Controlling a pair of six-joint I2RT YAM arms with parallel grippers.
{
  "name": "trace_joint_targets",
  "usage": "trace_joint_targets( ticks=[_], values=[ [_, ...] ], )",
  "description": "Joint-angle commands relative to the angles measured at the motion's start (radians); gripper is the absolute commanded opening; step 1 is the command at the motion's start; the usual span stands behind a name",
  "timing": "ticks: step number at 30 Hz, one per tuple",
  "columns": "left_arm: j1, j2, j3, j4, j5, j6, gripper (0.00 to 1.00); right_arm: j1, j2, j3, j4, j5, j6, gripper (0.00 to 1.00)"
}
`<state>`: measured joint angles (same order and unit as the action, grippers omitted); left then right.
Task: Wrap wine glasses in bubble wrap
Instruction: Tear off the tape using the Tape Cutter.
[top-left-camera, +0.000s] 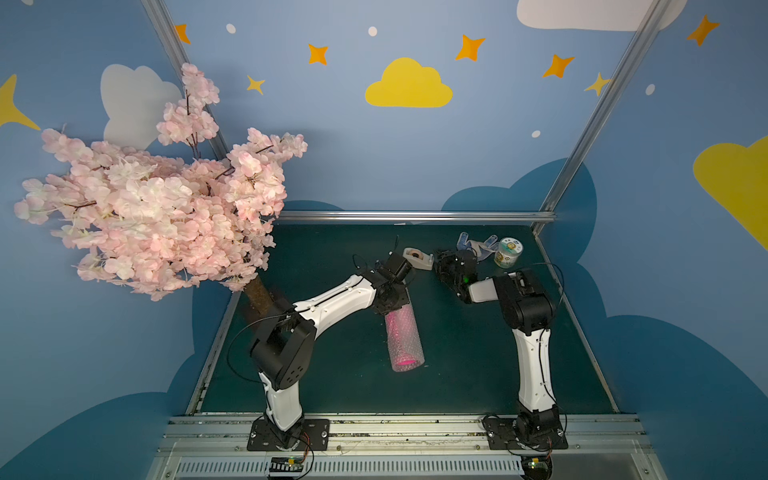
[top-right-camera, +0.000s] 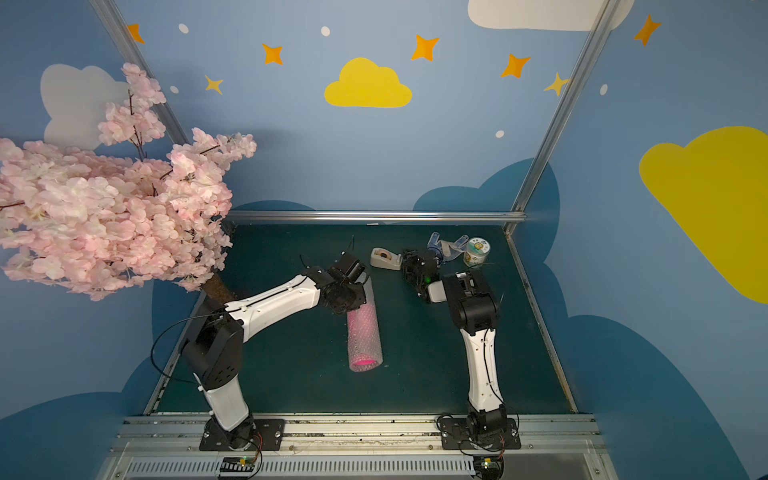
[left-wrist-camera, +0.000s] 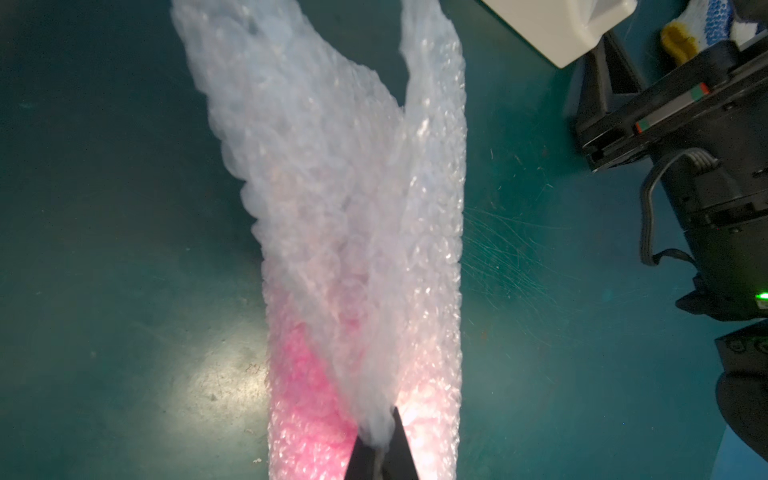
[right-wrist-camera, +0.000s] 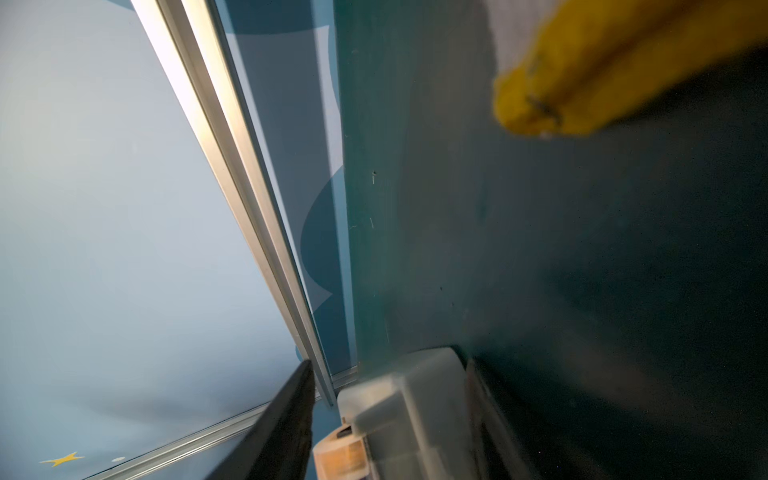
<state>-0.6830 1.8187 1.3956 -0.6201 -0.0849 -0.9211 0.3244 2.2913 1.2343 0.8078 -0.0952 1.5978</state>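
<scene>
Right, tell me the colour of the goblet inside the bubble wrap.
The goblet is hot pink, clearest in a top view.

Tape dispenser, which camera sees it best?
The top views win: both show the whole beige tape dispenser, small but sharp. The left wrist view catches only one corner; the right wrist view sees it very close, blurry and cut off.

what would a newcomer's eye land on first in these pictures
First, the big pink blossom tree looming over the left edge of the green table. Next, in the middle of the table, the bubble wrap lies rolled into a tube around the hot-pink goblet, which glows at its open near end. The left gripper pinches a fold of the wrap.
</scene>
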Motion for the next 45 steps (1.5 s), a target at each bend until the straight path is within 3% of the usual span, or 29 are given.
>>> trace_joint_targets(
  ticks=[1,11,26,33,39,45],
  values=[
    [0.008,-0.004,-0.018,-0.012,0.001,0.008,0.03,0.001,0.020,-0.002,0.010,0.026,0.018,0.57],
    [0.008,0.001,-0.026,-0.009,0.003,0.005,0.03,-0.011,0.034,-0.014,0.081,0.032,0.043,0.42],
    [0.008,0.002,-0.023,-0.011,-0.001,0.001,0.02,-0.025,0.027,-0.052,0.140,0.035,0.063,0.33],
    [0.007,0.002,-0.022,-0.010,-0.003,0.000,0.02,-0.028,0.028,-0.042,0.132,0.022,0.065,0.33],
    [0.007,-0.002,-0.021,-0.011,-0.008,0.000,0.02,-0.026,-0.005,-0.059,0.040,0.024,0.050,0.47],
    [0.007,0.000,-0.019,-0.009,-0.009,-0.001,0.02,-0.011,0.025,-0.036,0.069,0.020,0.067,0.48]
  ],
)
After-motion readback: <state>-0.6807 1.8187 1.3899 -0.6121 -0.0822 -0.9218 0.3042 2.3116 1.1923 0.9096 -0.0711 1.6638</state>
